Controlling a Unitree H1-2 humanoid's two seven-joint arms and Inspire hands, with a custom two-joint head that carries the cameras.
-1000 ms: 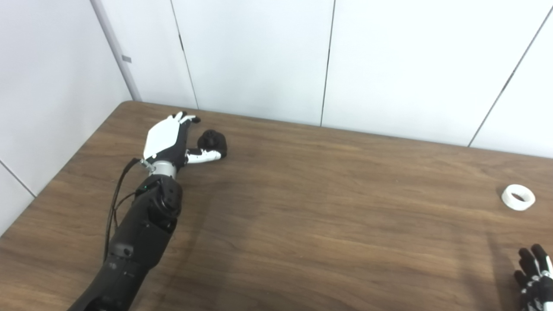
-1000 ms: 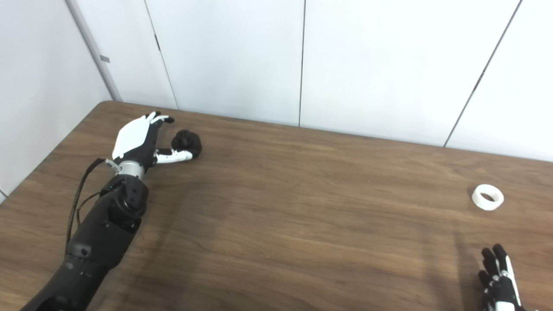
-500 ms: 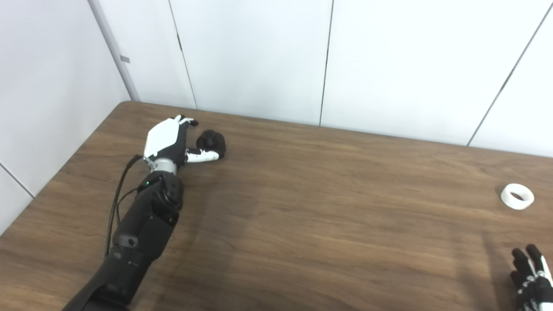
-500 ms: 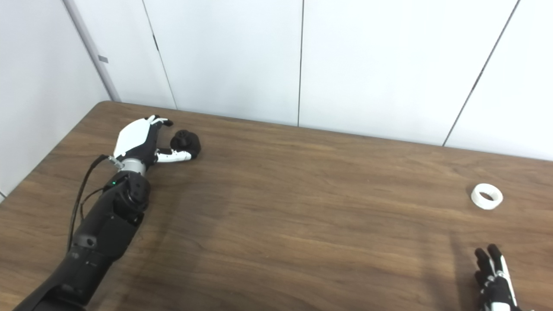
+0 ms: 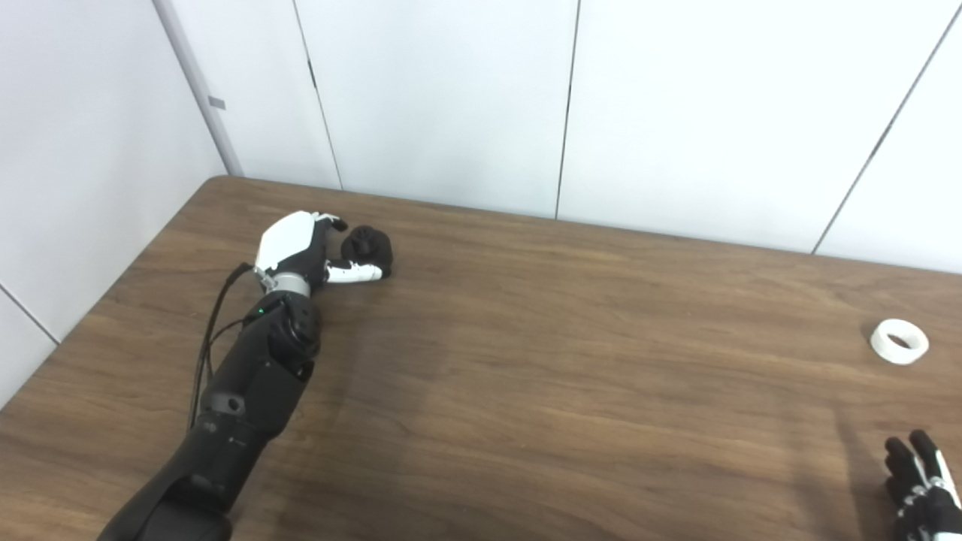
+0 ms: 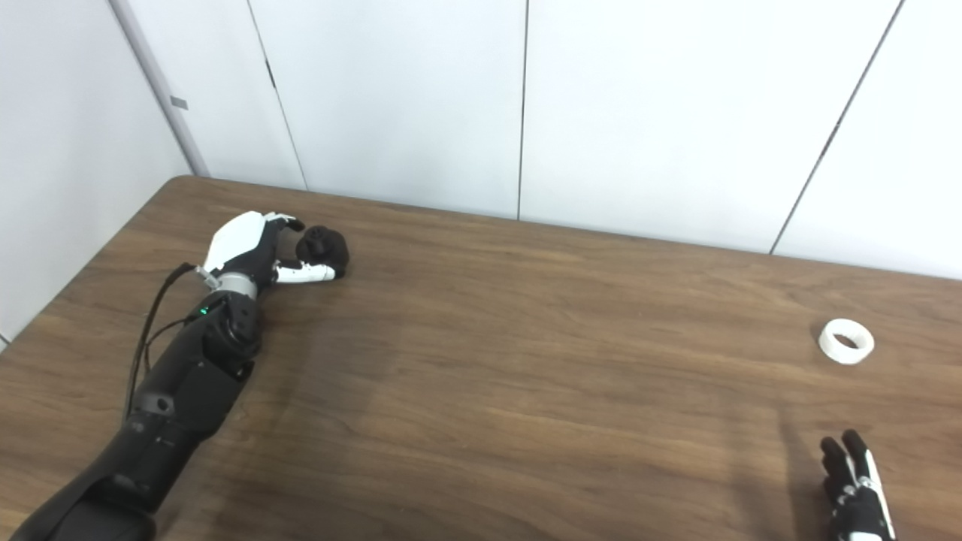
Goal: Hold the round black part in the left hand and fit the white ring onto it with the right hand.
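Task barely started. Left hand (image 5: pixel 301 240) is at the far-left end of the table (image 5: pixel 526 361), set right beside the round black part (image 5: pixel 367 246): thumb (image 5: pixel 353 273) runs along the near side of the part, fingers (image 5: pixel 331 222) curl toward its far side. Looks like a grasp forming around it, but contact can't be confirmed from either head view, and the part looks to be sitting on the tabletop, not lifted. So the robot's left hand reads as partly closed around the part rather than holding it; can't tell if the grip is actually made.

White ring (image 5: pixel 899 341) lies flat on the table at the far right, untouched, well apart from the black part, nearly the whole table width between them.

Right hand (image 6: pixel 853 481) is low at the bottom-right edge of frame, only partly in view, fingers extended and spread, holding nothing. It sits on the near side of the ring, not touching it.

Done: left hand positioned at the part. Left, as a judgement: secure and lift the part, right hand reaches forward to pick the ring, bring both toward the middle, align ring to part, seat it. Ring is thin and flat on the wood, so the pick may be fiddly
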